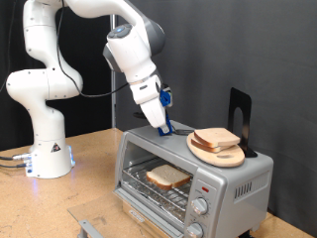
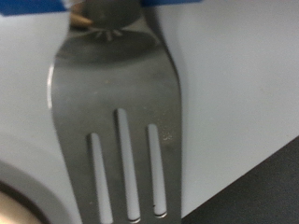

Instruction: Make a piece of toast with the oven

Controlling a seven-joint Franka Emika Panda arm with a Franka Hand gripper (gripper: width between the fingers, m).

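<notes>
From the exterior view I see the gripper (image 1: 164, 121) hanging just above the top of the oven (image 1: 193, 178), angled down toward the exterior view's right, close beside the wooden plate (image 1: 220, 152). My wrist view is filled by a slotted metal spatula (image 2: 120, 131) lying below the blue fingers (image 2: 177, 4), and the jaws are open and hold nothing; I count three slots in the blade, which lies over the oven's pale top. I count three slices of bread: one piece of toast (image 1: 168, 177) lies on the rack inside the oven, seen through its front, and two stacked slices rest on the plate on the oven's top. There is one plate, and behind it one black upright stand (image 1: 239, 117). Two round knobs (image 1: 197, 208) sit on the oven's right panel. One arm, one oven, all on the wooden bench (image 1: 74, 198).
</notes>
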